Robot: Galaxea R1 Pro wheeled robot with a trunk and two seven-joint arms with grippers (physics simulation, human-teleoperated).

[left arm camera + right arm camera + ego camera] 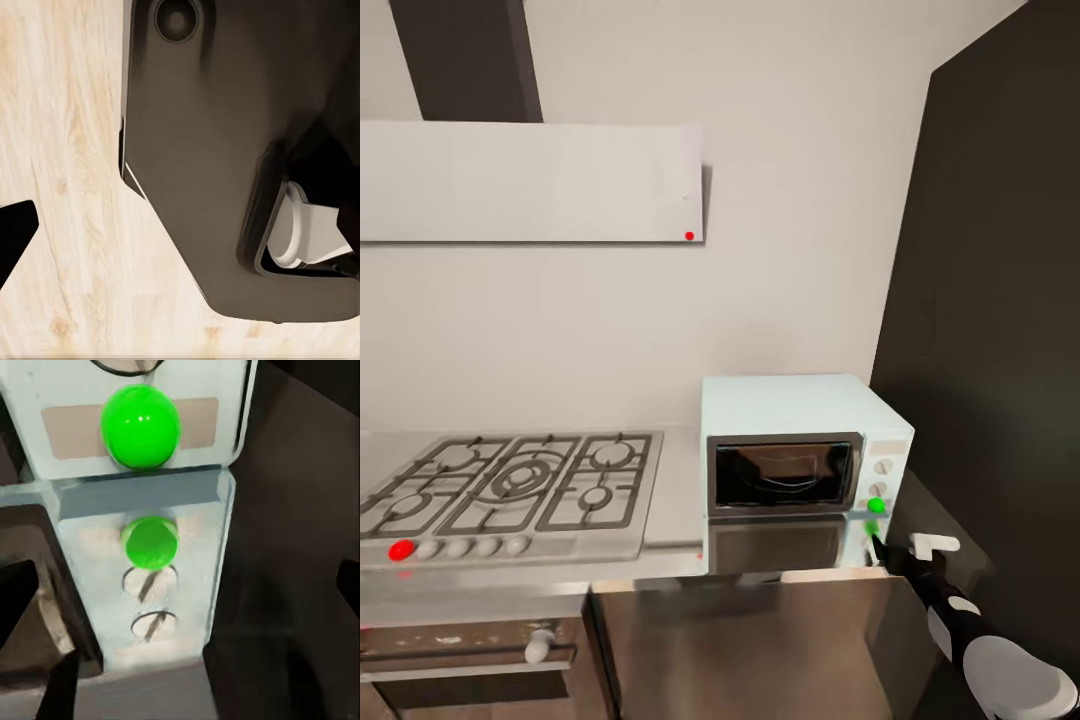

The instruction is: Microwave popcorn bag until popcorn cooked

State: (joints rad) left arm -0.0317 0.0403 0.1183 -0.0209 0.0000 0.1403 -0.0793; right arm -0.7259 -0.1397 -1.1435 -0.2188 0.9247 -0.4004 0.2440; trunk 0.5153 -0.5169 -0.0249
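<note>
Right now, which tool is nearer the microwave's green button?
Right. The right tool points at the green button from just below it; the left tool hangs over the wooden floor beside the robot's dark base.

Right arm (pixel 970 625): black links, white rounded shells. Base (pixel 225 165): dark grey moulded housing.

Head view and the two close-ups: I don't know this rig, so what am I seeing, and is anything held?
These are simulator renders of a two-armed wheeled robot. The head view looks down on a steel countertop with a gas hob and a pale blue microwave, door closed, a green dot lit on its panel. The right arm reaches toward that panel; its gripper is just below the dot. The right wrist view shows the same dot close up. The left wrist view looks at wood floor and the robot's dark body. Nothing visibly held.
</note>
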